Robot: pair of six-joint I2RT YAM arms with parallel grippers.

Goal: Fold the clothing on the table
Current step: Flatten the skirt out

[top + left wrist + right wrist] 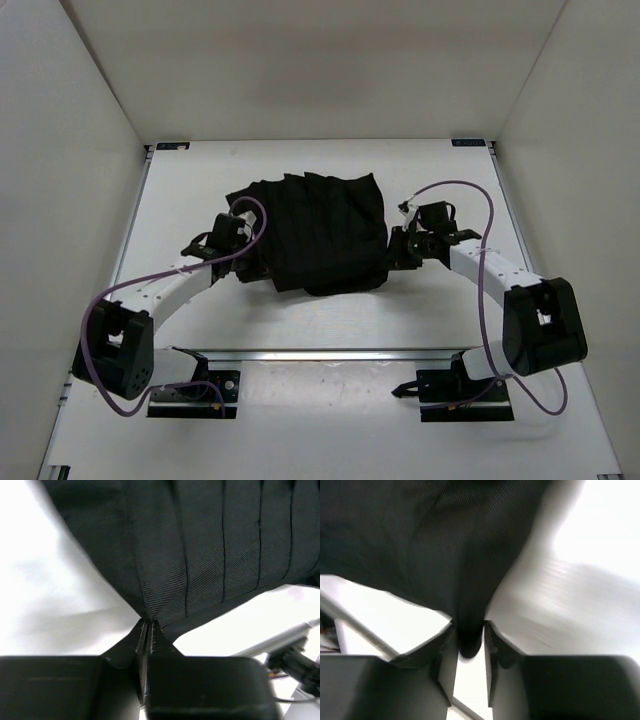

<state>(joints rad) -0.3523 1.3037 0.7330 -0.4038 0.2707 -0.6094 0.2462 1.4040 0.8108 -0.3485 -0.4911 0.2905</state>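
Note:
The black pleated clothing [320, 230] lies bunched in the middle of the white table [200, 320]. At its left edge my left gripper [248, 255] is shut on a corner of the fabric. In the left wrist view the fingers [148, 625] are pressed together, with the creased clothing [200, 545] fanning out from the pinch. At the garment's right edge my right gripper [395, 250] holds a fold. In the right wrist view a tongue of clothing [420, 540] hangs down between the narrow fingers [469, 627], filling the gap at the tips.
A metal rail [320, 353] runs across the near side in front of the arm bases. White walls enclose the left, back and right. Purple cables [480, 200] loop above both arms. Bare tabletop [300, 165] lies behind the garment.

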